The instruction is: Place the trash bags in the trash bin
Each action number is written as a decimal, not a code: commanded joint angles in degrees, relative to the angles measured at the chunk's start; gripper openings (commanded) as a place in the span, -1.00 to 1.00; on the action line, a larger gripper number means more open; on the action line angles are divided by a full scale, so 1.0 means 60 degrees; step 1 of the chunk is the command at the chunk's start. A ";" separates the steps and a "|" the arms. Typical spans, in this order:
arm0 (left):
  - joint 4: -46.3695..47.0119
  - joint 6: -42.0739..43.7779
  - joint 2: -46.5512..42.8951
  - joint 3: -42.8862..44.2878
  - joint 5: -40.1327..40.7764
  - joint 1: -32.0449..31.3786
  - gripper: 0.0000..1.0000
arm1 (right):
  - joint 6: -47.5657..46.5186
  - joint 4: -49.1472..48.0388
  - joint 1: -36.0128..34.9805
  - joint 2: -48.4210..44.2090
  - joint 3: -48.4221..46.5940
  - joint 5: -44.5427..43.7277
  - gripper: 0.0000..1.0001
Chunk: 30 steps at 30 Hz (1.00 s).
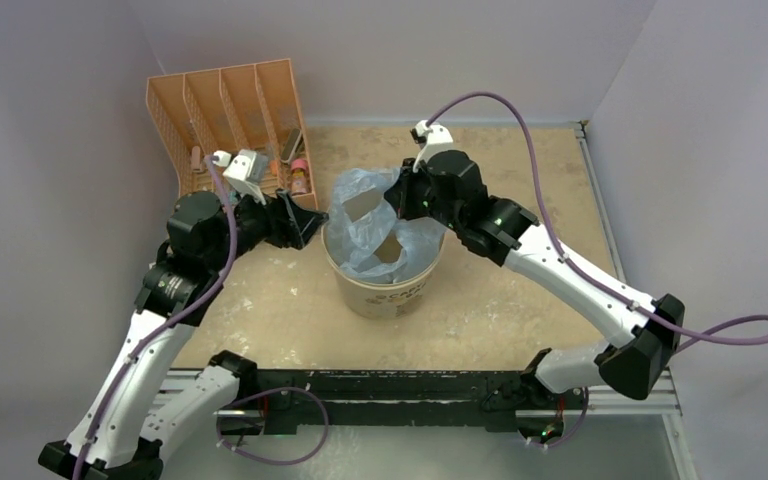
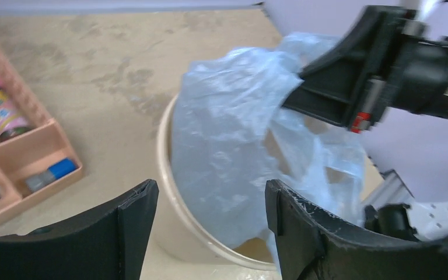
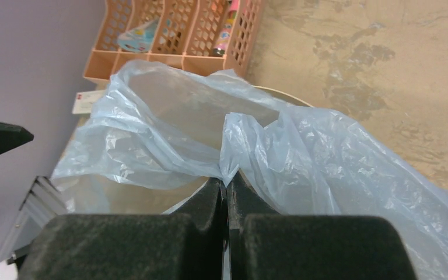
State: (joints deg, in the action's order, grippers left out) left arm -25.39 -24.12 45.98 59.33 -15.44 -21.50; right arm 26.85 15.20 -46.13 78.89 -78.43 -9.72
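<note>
The cream-beige trash bin [image 1: 385, 292] stands mid-table with the thin light-blue trash bag [image 1: 362, 215] draped into and over its mouth. My right gripper [image 1: 397, 196] is shut on a pinch of the bag's edge [image 3: 228, 175] above the bin's far right rim. My left gripper [image 1: 312, 222] is open and empty, just left of the bin's rim; in the left wrist view its gap [image 2: 210, 195] frames the rim [image 2: 172, 192] and the bag [image 2: 227, 146]. The bag [image 3: 303, 157] spills over the bin's rim [image 3: 280, 93] in the right wrist view.
An orange slotted organizer rack [image 1: 222, 115] holding small items stands at the back left, close behind my left arm. Walls enclose the table on the left, back and right. A metal rail [image 1: 600, 200] runs along the right edge.
</note>
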 commanded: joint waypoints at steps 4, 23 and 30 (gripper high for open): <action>0.1329 0.0539 0.0709 0.0865 -0.4482 0.0009 0.17 | 0.0415 -0.0357 0.0042 -0.0183 0.0217 0.1163 -1.00; 0.2078 0.0827 0.3371 0.0683 -0.4572 -0.0366 -0.17 | -0.0150 -0.0314 0.0042 -0.1006 0.0563 0.1459 -1.00; 0.2051 0.0918 0.4176 0.0686 -0.3365 -0.1422 -0.24 | -0.0786 0.1070 0.0042 0.0588 -0.0058 0.2346 -1.00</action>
State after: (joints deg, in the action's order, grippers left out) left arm -14.81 -19.70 70.91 62.65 -40.07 -28.36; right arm 25.65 15.66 -45.80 78.28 -76.93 -1.28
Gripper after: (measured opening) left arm 0.396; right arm 0.005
